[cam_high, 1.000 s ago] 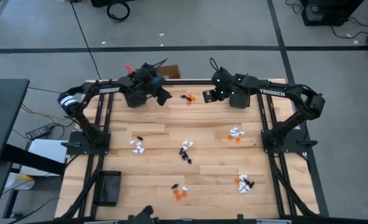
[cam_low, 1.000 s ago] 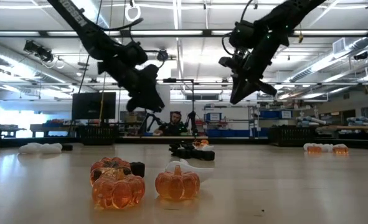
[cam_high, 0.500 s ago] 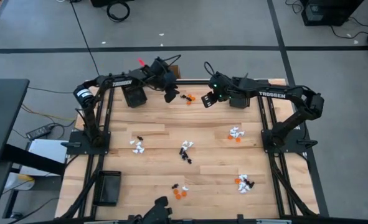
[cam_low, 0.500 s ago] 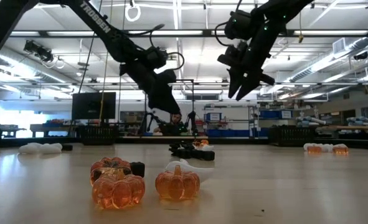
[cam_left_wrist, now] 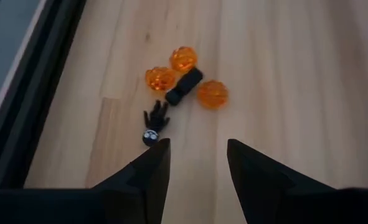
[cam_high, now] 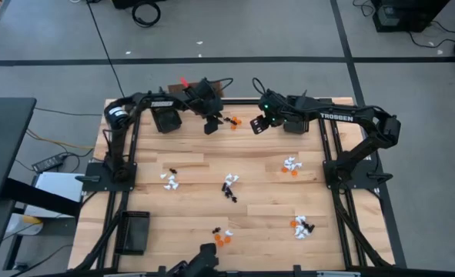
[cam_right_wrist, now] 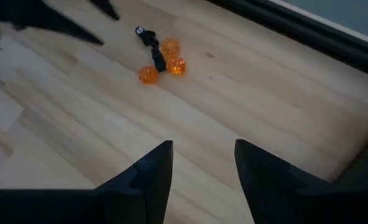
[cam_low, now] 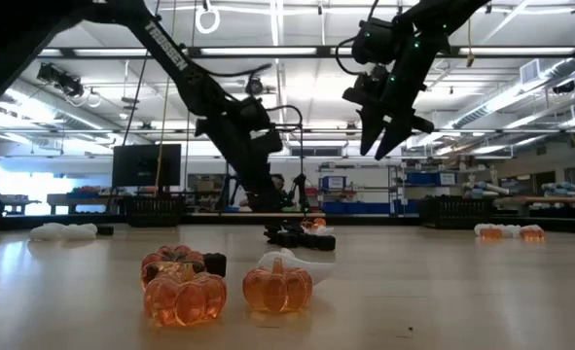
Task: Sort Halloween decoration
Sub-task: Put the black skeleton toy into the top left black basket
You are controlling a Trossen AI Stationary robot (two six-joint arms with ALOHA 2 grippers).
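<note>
Near the counter's [cam_high: 250, 165] far edge lie tiny orange and black plastic Halloween trinkets [cam_left_wrist: 182, 79] — just ahead of the left gripper [cam_left_wrist: 196, 158]. Its fingers stand parted, empty. The right gripper [cam_right_wrist: 199, 165] hovers nearby — also spread, holding nothing.

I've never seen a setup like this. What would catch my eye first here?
Two dark arms lean in over the far edge of a wooden table, the left gripper and right gripper both open and empty on either side of a tiny cluster of orange and black trinkets. More little heaps of white, orange and black trinkets dot the table.
</note>
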